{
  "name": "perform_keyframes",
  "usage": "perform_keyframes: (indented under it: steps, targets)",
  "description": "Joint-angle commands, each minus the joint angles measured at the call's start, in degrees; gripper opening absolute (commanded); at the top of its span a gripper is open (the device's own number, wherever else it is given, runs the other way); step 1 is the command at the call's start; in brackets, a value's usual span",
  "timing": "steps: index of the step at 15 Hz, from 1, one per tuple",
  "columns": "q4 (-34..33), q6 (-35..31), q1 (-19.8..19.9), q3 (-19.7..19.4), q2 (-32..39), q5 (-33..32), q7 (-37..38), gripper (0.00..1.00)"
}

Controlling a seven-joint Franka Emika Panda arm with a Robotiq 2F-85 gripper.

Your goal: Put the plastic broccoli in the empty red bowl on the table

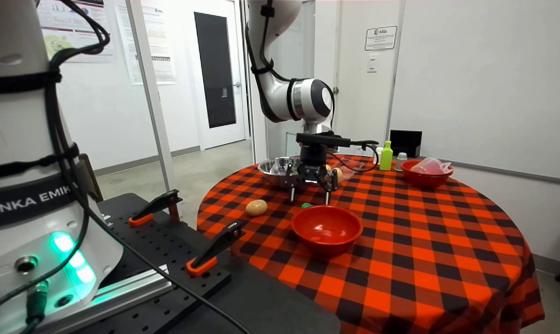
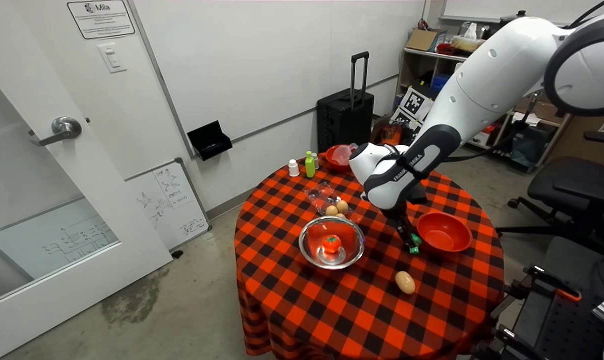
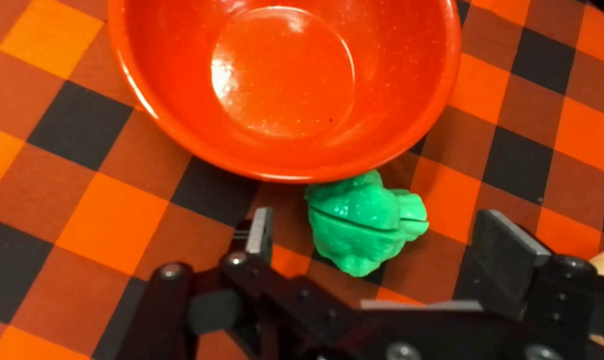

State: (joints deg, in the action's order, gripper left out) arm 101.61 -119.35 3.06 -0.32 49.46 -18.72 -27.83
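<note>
One gripper, mine — jaws spread, nothing pinched; one plastic broccoli, just beside the red bowl — descending off-line, I could shunt the bowl.

Wrist view close above table

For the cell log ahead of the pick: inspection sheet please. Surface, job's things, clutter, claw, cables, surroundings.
Surface: round table under a checkered cloth; spills: nothing seen.
Job's things: plastic broccoli on the cloth beside the upright, empty red bowl; contact unclear.
Clutter: loose egg; metal bowl holding a tomato; eggs at a clear carton; yellow-green bottle; other red bowl holding translucent plastic.
Claw: open, fingers flanking the broccoli, gap each side in the wrist view.
Cables: black, strapped along the arm; damage: nothing seen.
Surroundings: whiteboard, door, office chair, black case; people: nothing seen.
</note>
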Motion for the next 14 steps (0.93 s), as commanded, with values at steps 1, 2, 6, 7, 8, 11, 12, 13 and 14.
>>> perform_keyframes:
  steps: [1, 2, 6, 7, 8, 11, 12, 13, 14]
  targets:
    - [-4.2, 2.9, 0.4, 0.2, 3.1, -1.1, -2.0, 1.00]
    - [-4.7, 3.1, 0.4, 0.2, 3.6, -1.1, -2.2, 1.00]
    - [-6.2, 3.8, 0.8, 0.5, 5.4, -0.9, -3.1, 1.00]
    - [-6.4, 3.9, 0.8, 0.5, 5.8, -0.9, -3.2, 1.00]
    - [-6.6, 4.0, 0.8, 0.5, 6.2, -0.9, -3.2, 1.00]
    - [-7.2, 4.1, 0.9, 0.4, 7.2, -0.9, -3.2, 1.00]
    - [-7.4, 4.2, 0.9, 0.4, 7.5, -0.8, -3.1, 1.00]
    - [-7.6, 4.4, 1.0, 0.4, 7.8, -0.8, -3.1, 0.93]
    - [-7.8, 4.5, 1.0, 0.4, 7.9, -0.7, -3.1, 0.72]
